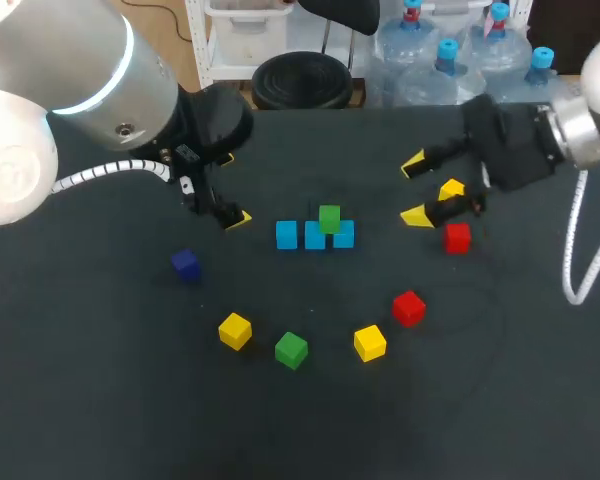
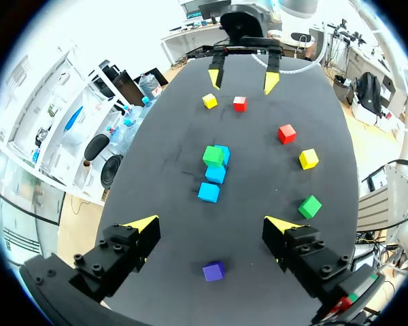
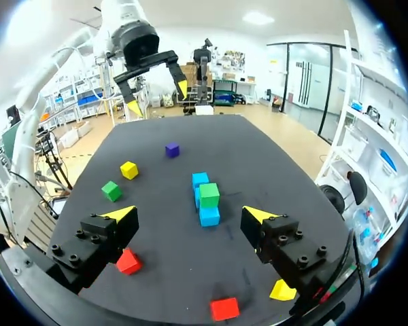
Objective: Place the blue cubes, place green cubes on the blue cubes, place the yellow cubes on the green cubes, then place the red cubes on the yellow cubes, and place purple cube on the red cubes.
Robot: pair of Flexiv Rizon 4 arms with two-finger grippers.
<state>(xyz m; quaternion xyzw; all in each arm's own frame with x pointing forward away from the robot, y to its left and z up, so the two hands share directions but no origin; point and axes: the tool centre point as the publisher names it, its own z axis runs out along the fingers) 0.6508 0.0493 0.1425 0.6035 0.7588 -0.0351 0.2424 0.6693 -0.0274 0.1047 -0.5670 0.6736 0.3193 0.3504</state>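
The left arm comes in from the 10 o'clock corner of the table, and its gripper (image 2: 212, 223) hangs above the cloth with the fingers spread wide and nothing between them. The right arm reaches in from about 2 o'clock. Its gripper (image 1: 414, 189) is also splayed open and empty, with the yellow tips pointing towards the middle of the table.

Taking the head view with 12 o'clock at the far edge, three blue cubes (image 1: 287, 235) stand in a short row near the centre of the black table (image 1: 100, 400). One green cube (image 1: 329, 218) sits on top, towards the row's 3 o'clock end; whether it rests on one blue cube or bridges two I cannot tell.

The rest lie loose around that row:
- The purple cube (image 1: 186, 264) is at 8 o'clock, just below the left gripper.
- A yellow cube (image 1: 235, 330) is at 7 o'clock.
- A second green cube (image 1: 291, 349) is at 6 o'clock.
- Another yellow cube (image 1: 369, 342) is at 5 o'clock.
- A red cube (image 1: 408, 307) is at 4 o'clock.
- A second red cube (image 1: 457, 238) lies at 3 o'clock, just under the right gripper's nearer finger.
- A third yellow cube (image 1: 451, 188) lies close beside that red one, at its 12 o'clock, by the right fingers but not held.
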